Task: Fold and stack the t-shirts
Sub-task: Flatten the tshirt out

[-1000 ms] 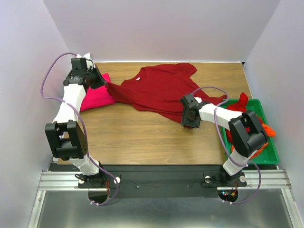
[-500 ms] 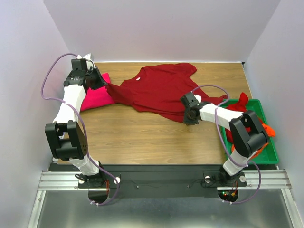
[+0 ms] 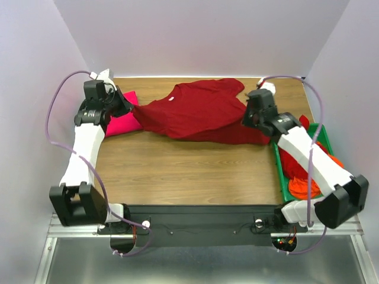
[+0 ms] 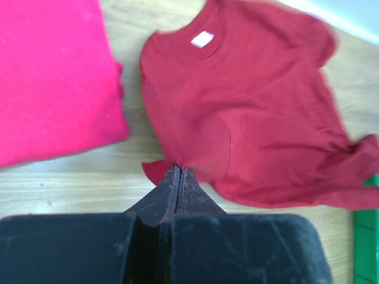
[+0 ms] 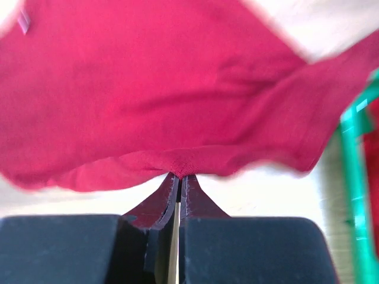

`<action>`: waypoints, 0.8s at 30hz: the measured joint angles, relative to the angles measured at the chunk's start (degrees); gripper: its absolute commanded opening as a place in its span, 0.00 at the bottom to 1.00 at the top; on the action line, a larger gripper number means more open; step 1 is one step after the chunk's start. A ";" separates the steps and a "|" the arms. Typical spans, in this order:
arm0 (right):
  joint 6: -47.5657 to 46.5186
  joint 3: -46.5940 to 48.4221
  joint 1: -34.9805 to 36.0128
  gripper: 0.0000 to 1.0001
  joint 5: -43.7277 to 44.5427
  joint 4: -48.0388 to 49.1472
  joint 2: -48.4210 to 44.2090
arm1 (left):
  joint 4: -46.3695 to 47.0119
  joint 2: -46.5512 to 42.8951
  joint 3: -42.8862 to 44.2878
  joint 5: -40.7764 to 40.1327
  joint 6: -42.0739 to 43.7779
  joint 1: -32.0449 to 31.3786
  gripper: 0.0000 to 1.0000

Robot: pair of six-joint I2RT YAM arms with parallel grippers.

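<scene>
A dark red t-shirt (image 3: 201, 109) is stretched across the back of the table, neck label up. My left gripper (image 3: 131, 107) is shut on its left edge; in the left wrist view the fingertips (image 4: 179, 167) pinch a fold of the dark red t-shirt (image 4: 249, 106). My right gripper (image 3: 247, 118) is shut on the right edge, and the cloth (image 5: 166, 89) bunches at the tips (image 5: 179, 176). A folded pink-magenta t-shirt (image 3: 121, 121) lies at the back left, beside the left gripper, and also shows in the left wrist view (image 4: 53, 77).
A green tray (image 3: 278, 171) stands at the right edge of the table, under the right arm. It holds a red shirt (image 3: 293, 160) and an orange shirt (image 3: 305, 186). Its rim shows in the right wrist view (image 5: 352, 177). Walls enclose the table on three sides.
The right gripper shut on the dark red shirt's edge and lifted it well up off the table. The left arm shifted slightly, still gripping.
</scene>
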 measured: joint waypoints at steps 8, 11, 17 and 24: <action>-5.40 12.85 -2.08 0.00 2.36 -7.56 -4.20 | 2.54 -13.22 -1.25 -3.89 -4.74 -5.60 0.00; -6.58 15.96 -2.08 0.00 2.71 -9.42 -7.48 | 2.58 -19.89 -1.68 -5.31 -6.19 -6.82 0.00; -10.99 25.51 -2.08 0.00 1.90 -12.63 -16.63 | -0.59 -31.52 0.24 -6.67 -7.26 -6.71 0.00; -17.03 43.34 -2.08 0.00 -1.27 -12.68 -19.56 | -6.21 -34.95 18.12 -6.75 -8.22 -6.71 0.00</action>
